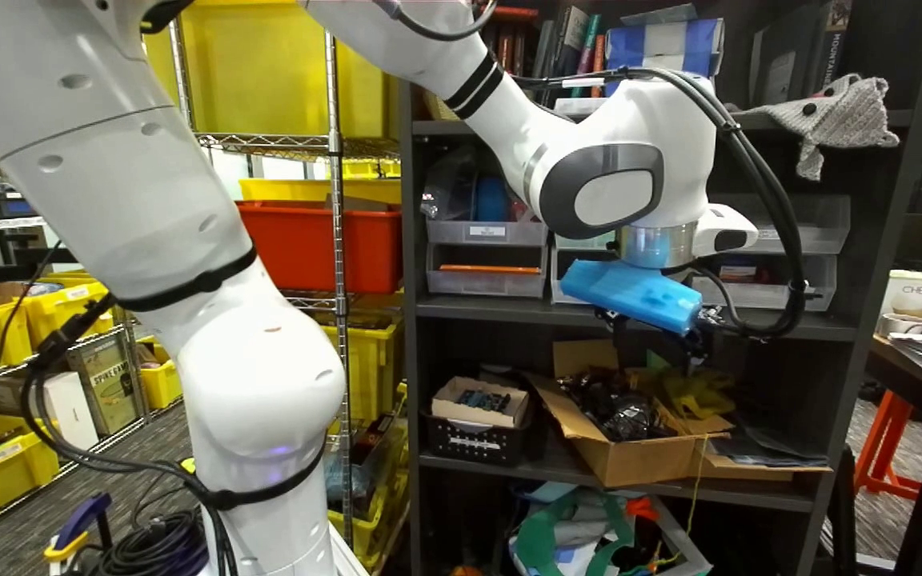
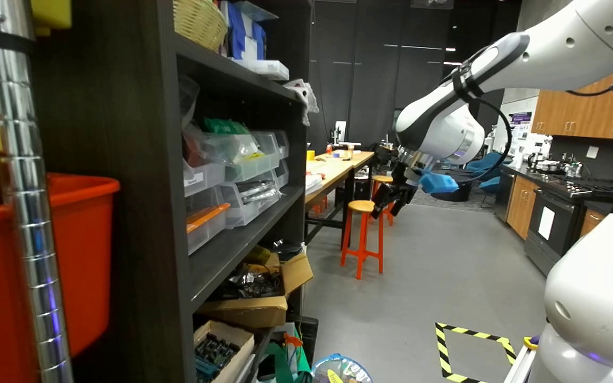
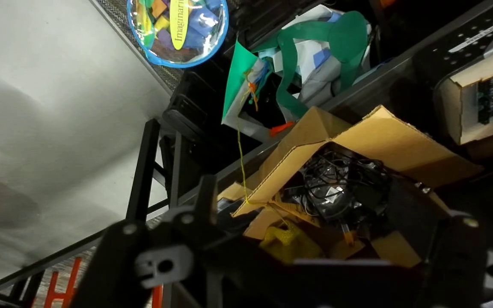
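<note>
My gripper is open and empty, with its black fingers apart in an exterior view and in the wrist view. A blue block-like cover sits on the wrist above the fingers. The gripper hangs in the air and touches nothing. Below it in the wrist view is an open cardboard box on a dark shelf. The box holds tangled black cables and dark plastic bags and a yellow cloth-like piece. A yellow string runs over the box's edge.
A dark shelf unit holds clear plastic bins, a small box of circuit boards and a grey knitted toy. A green and white bag lies lower. A stool and red bin stand nearby.
</note>
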You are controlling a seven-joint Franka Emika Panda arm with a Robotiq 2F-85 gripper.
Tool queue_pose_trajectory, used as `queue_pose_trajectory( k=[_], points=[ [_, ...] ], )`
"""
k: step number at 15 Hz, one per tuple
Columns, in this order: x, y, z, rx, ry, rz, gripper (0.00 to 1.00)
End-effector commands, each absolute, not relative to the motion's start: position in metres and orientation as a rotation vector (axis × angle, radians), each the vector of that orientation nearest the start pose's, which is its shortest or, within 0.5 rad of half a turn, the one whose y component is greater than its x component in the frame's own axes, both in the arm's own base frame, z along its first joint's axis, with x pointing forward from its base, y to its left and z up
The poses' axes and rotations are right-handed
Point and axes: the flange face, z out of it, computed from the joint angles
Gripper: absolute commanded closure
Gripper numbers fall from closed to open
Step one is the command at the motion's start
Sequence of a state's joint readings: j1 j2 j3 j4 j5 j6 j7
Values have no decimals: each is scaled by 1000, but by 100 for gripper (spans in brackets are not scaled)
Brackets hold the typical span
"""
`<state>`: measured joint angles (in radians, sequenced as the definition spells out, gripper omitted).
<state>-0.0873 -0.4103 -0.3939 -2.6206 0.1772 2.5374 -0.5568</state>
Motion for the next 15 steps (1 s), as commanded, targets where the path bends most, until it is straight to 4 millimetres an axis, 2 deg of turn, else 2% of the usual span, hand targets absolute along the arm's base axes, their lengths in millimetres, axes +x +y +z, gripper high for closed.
queue_pose_trajectory(
  k=[1, 5, 10, 11, 15],
  points=[
    [376, -198, 402, -2957, 84, -556, 0],
    [349, -204, 368, -2887, 109, -597, 0],
    [307, -218, 319, -2781, -1, -718, 0],
    [312, -228, 318, -2759, -38, -736, 0],
    [307, -221, 309, -2623, -202, -820, 0]
  ],
)
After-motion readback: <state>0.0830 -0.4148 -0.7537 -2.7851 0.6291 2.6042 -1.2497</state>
